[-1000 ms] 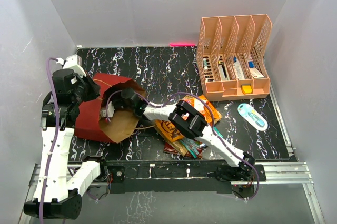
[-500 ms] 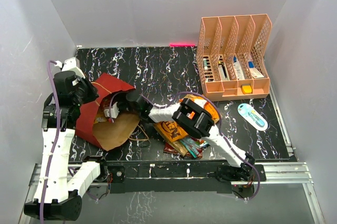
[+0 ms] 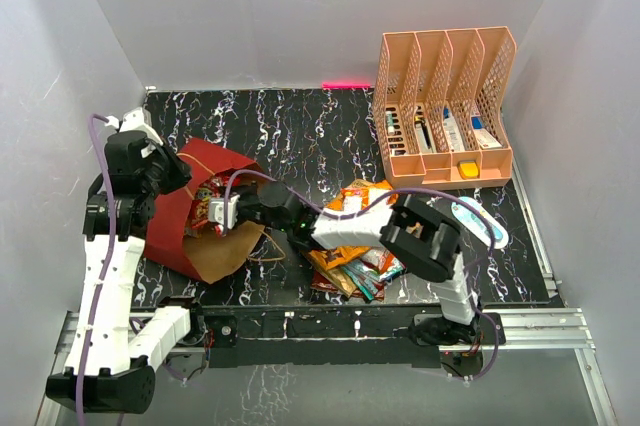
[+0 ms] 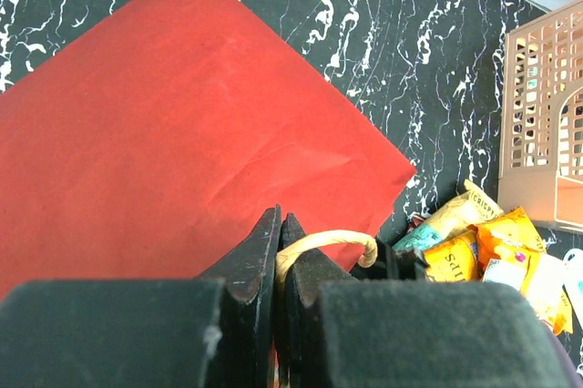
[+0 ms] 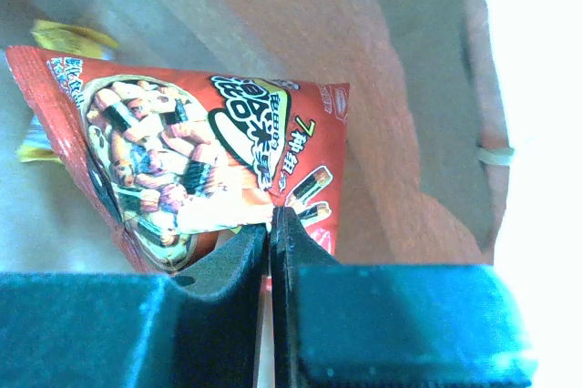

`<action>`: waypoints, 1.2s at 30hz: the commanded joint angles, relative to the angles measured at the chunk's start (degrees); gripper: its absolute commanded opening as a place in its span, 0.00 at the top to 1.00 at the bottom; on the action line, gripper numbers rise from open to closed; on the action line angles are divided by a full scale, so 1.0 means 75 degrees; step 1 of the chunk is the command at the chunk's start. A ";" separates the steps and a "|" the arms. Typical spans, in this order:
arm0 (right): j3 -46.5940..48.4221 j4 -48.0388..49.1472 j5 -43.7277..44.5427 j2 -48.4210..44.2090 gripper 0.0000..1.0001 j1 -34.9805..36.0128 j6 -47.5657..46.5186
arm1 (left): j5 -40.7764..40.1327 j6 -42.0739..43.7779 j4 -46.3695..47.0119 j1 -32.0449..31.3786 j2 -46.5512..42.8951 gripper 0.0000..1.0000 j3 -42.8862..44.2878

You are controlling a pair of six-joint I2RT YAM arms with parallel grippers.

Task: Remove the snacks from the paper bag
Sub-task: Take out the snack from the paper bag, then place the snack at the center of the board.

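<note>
The dark red paper bag (image 3: 175, 216) lies on its side at the left, its mouth facing right; its red side fills the left wrist view (image 4: 173, 124). My left gripper (image 3: 172, 171) is shut on the bag's twisted handle (image 4: 328, 240). My right gripper (image 3: 222, 211) is at the bag's mouth, shut on the edge of a red snack packet (image 5: 200, 160) (image 3: 207, 208). A yellow packet (image 5: 68, 37) lies deeper inside the bag. A pile of orange, yellow and teal snack packets (image 3: 355, 251) lies on the table right of the bag, also in the left wrist view (image 4: 492, 247).
A peach file organiser (image 3: 443, 111) with small items stands at the back right. A white-and-blue oval packet (image 3: 478, 221) lies in front of it. The bag's other handle (image 3: 265, 251) trails on the black marbled table (image 3: 300, 136). White walls enclose the table.
My right gripper has drawn back toward the bag's mouth with the red packet, and its arm has swung right and higher. The bag has tipped and flattened slightly.
</note>
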 commanded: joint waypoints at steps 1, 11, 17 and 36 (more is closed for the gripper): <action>-0.0946 -0.0164 -0.0233 -0.1366 0.92 0.0149 0.1414 | 0.0110 -0.0194 0.0029 -0.0012 0.0135 1.00 0.0206; -0.2658 -0.3947 -0.0965 -0.5386 0.92 0.0203 0.3277 | 0.0112 -0.0268 0.0018 -0.0016 0.0146 1.00 0.0236; -0.2560 -0.6706 0.1119 -0.7208 0.92 0.0195 0.4363 | 0.0030 -0.0224 0.0037 -0.0018 0.0092 1.00 0.0138; -0.4545 -0.7045 0.5156 -0.7999 0.93 -0.0719 0.5068 | 0.0018 -0.0198 -0.0160 -0.0011 0.0204 1.00 0.0578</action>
